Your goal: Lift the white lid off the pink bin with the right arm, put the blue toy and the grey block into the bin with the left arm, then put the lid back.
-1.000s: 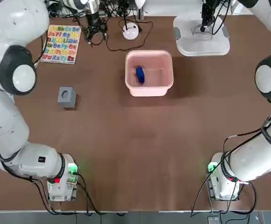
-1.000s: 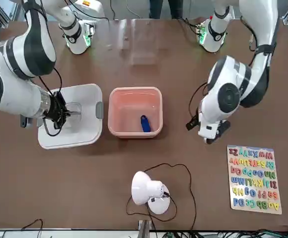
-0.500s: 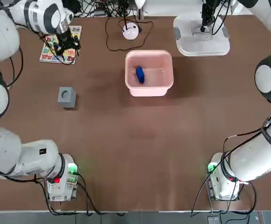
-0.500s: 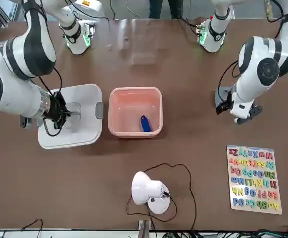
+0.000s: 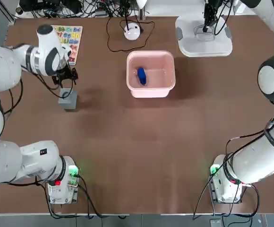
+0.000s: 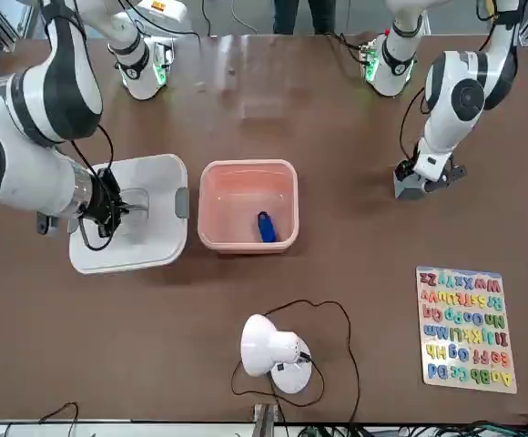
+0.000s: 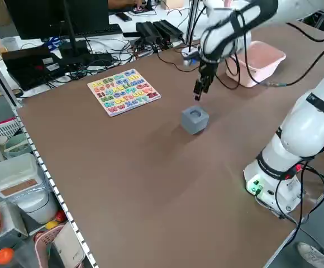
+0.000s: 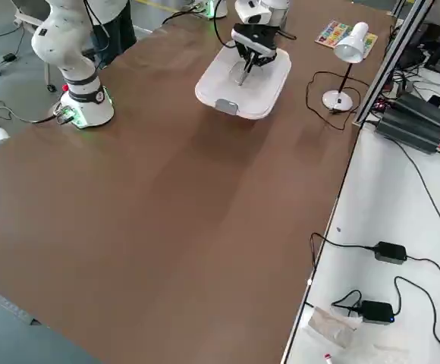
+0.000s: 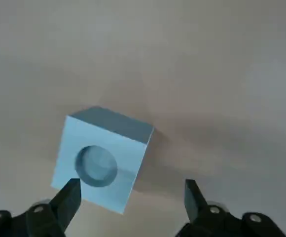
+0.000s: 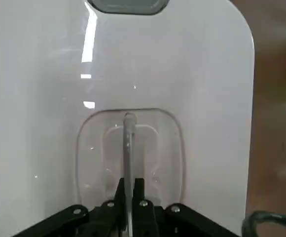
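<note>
Blue toy [image 5: 141, 76] lies inside the pink bin [image 5: 151, 92] in the top view. In the left wrist view, the left gripper [image 9: 133, 200] hovers near the grey block [image 9: 96, 165], fingers wide. In the right wrist view, the right gripper [image 10: 128, 190] pinches the white lid's handle [image 10: 128, 148].

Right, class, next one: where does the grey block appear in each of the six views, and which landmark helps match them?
Top: grey block, left of the bin.
Front: right of the bin, partly hidden.
Left side: near centre.
Right side: not in it.
Left wrist: in it, beyond the left end effector.
Right wrist: not in it.
Landmark: letter board, in all but the wrist views.
</note>
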